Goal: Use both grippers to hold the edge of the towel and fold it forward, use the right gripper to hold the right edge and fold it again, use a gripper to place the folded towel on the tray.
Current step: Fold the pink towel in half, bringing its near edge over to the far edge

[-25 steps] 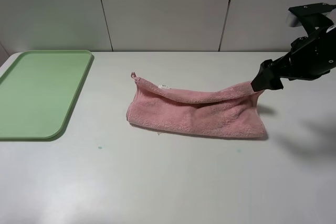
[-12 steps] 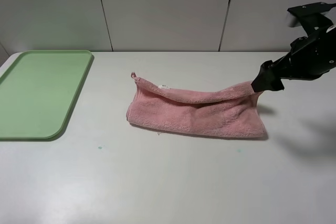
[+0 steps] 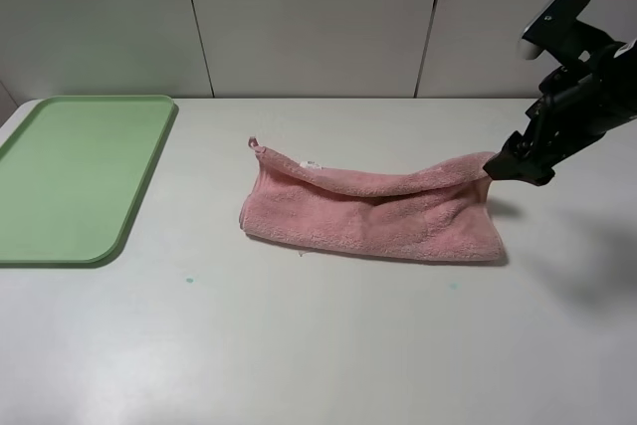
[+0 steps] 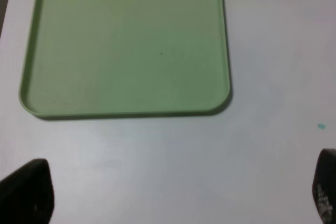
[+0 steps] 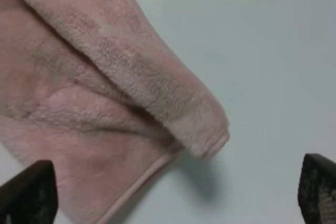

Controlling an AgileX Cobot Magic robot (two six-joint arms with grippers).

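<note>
The pink towel (image 3: 373, 208) lies folded once on the white table, long side left to right, with its upper layer's right corner (image 3: 481, 161) slightly raised. My right gripper (image 3: 505, 169) is just at that corner. In the right wrist view the gripper (image 5: 172, 190) is open, with both fingertips (image 5: 26, 192) wide apart and the towel's corner (image 5: 207, 135) ahead of them, not pinched. The green tray (image 3: 80, 171) sits at the far left. My left gripper (image 4: 176, 190) is open and empty above the table near the tray's (image 4: 126, 45) front edge.
The white table (image 3: 318, 345) ends at a panelled wall behind. A small white label (image 3: 311, 163) shows on the towel's back edge, and a loop (image 3: 255, 144) at its back left corner. Small teal specks (image 3: 189, 280) mark the table.
The right arm's wrist has swung upward and its gripper tip has barely moved by the towel's corner. The towel has kept its shape.
</note>
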